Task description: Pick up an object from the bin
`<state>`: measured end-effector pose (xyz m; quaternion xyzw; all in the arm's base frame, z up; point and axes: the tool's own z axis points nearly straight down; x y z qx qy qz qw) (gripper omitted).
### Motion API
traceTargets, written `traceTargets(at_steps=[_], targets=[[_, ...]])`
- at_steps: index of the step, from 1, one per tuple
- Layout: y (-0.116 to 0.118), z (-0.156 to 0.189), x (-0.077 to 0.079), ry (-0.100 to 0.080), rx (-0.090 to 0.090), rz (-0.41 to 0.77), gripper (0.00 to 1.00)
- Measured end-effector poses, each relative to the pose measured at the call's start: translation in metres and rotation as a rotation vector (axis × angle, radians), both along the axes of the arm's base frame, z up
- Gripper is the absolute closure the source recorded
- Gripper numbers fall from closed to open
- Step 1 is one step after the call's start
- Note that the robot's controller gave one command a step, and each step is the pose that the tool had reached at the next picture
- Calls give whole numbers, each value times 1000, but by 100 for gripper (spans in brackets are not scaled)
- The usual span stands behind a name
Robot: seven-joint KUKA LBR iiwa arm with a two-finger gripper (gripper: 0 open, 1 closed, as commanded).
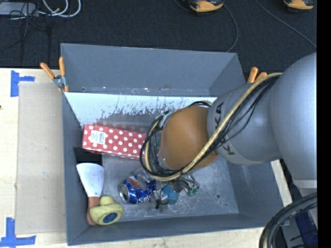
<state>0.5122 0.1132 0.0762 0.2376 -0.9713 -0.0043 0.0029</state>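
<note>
Single arm (279, 118) entering from the right, its orange cover (186, 136) low inside the grey metal bin (150, 71); the gripper (173, 186) sits beneath that cover, over the front middle of the bin floor; whether it is apart or together cannot be told, and nothing can be seen held in it.

Things nearest the gripper: a crushed blue can (135, 192) just to its left; a small blue piece (168, 194) directly under it; a green scrap (192, 189) just to its right. Well apart: a red box with white dots (115, 140) lying flat along the back left; a white-headed tool (92, 182) and a yellow roll (108, 213) in the front left corner.

Step in hand, as a judgement: the descent onto the small cluster, before any lift; the next move calls for a closing on one piece alone, the can and the scrap lying close enough to be nudged or caught too.

Surface: bare metal floor, speckled and scuffed; back wall streaked with scratches. Room: dark floor beyond the bin, with loose cords (59, 1).
</note>
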Motion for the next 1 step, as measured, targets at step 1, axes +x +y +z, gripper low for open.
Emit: traceTargets(at_steps=[1], targets=[[-9, 16, 0, -5, 8, 10, 100]])
